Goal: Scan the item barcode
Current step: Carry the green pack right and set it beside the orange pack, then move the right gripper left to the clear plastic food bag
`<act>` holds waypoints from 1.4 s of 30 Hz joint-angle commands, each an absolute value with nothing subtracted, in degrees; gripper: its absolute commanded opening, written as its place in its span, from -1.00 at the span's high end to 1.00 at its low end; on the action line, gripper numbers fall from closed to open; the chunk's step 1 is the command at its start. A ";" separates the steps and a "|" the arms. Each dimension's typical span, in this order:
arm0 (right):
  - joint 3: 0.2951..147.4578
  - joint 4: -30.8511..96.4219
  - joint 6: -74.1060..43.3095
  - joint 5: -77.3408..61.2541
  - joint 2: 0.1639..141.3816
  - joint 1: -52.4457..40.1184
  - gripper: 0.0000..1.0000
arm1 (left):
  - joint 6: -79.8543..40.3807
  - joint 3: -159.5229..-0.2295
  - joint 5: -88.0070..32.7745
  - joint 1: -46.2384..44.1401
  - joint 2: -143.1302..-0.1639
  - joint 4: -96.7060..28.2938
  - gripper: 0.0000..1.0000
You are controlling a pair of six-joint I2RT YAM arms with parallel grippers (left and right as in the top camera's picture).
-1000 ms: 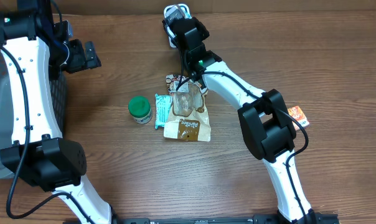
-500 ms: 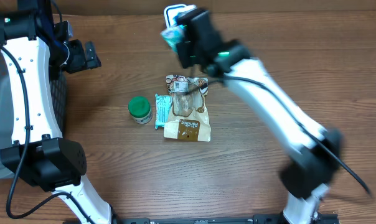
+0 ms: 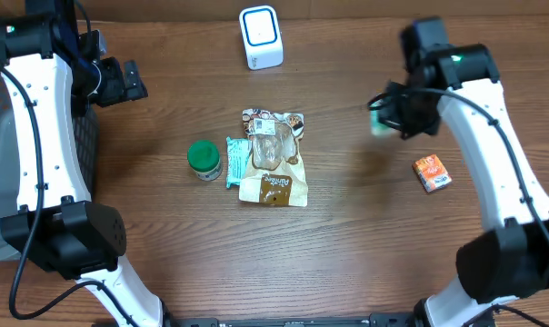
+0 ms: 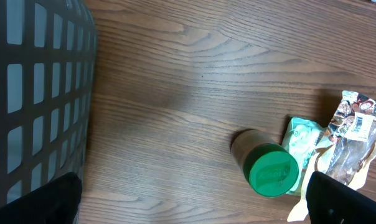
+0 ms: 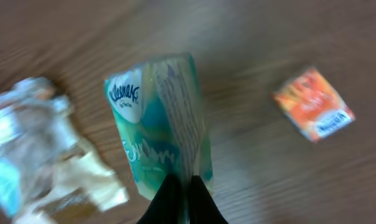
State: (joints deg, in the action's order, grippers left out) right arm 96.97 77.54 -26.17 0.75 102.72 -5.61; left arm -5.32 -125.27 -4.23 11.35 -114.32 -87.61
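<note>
— What do we see from above?

— The right tool point(image 3: 394, 116) hangs over the right half of the bench point(image 3: 165, 263). A bit of teal, the tissue pack point(image 3: 378, 123), shows at its tip. We cannot read the grip from up there, as the arm covers it.

— And the right wrist view settles it?

— Yes. There we see the two dark fingers point(image 5: 166, 202) pressed together on the pack's lower edge, so the tool is clamped on the tissue pack. The pack is held off the wood, with its printed face towards the camera. The background is blurred.

— Where is the scanner point(image 3: 260, 36)?

— Only the overhead view has it. It is a white box with a blue ring at the far edge of the bench, well apart from the held pack.

— What else lies about?

— An orange packet point(image 3: 432, 173) sits flat near the right arm, and the wrist view shows it off to the pack's right. In the middle, a green-lidded jar point(image 3: 204, 159) stands just beside a teal wrapper point(image 3: 237, 161), which touches a snack bag point(image 3: 274, 173).

— And the left side?

— The left tool point(image 4: 194, 200) has its fingers wide apart and holds nothing. Its own camera shows them only as dark corners at the bottom. That camera also shows the lattice wall of a dark basket point(image 4: 32, 93) at close range. The overhead view shows that basket only as a strip behind the left arm.
</note>
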 commanded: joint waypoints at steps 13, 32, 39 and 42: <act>76.93 65.56 -31.70 -0.08 102.21 10.44 0.67 | -3.81 -125.40 -4.01 11.60 -112.81 -87.55 -0.99; 85.19 69.54 -16.43 -14.22 101.45 7.05 -0.36 | -3.81 -125.40 -4.01 11.60 -112.81 -87.55 -0.99; 84.62 60.86 -14.59 -24.05 103.09 -1.39 -0.49 | -3.81 -125.40 -4.01 11.60 -112.81 -87.55 -0.99; 83.20 57.23 -14.50 -26.44 104.84 -4.67 -0.48 | -3.81 -125.40 -4.01 11.60 -112.81 -87.57 -0.99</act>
